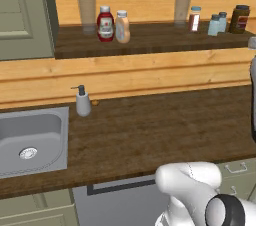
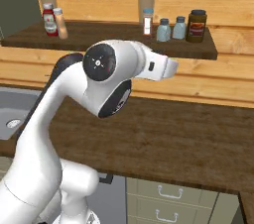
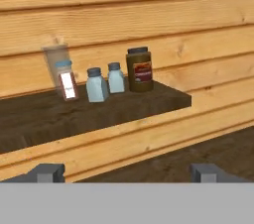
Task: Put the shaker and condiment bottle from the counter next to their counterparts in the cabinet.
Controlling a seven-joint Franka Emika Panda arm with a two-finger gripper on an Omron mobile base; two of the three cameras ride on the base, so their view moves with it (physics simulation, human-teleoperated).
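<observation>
While the gripper is standing with its jaws spread wide and nothing between them, the hand view is looking across at the right end of the cabinet shelf. There the shaker is sitting upright on the dark shelf floor, just beside the light-blue shaker, which is standing slightly farther back and to its right. A dark brown jar with a red label is standing just right of the pair, near the shelf's end, and a white-and-red shaker with a blue cap is standing to their left in front of a clear glass.

In the left base view, the condiment bottle is standing upright on the left part of the same shelf, close beside the red sauce bottle, with a second glass just left of them and a grey-green cabinet standing closed at the shelf's left edge. Below, the counter is carrying a grey soap dispenser next to the steel sink. The white arm is reaching forward above the counter in the right base view.
</observation>
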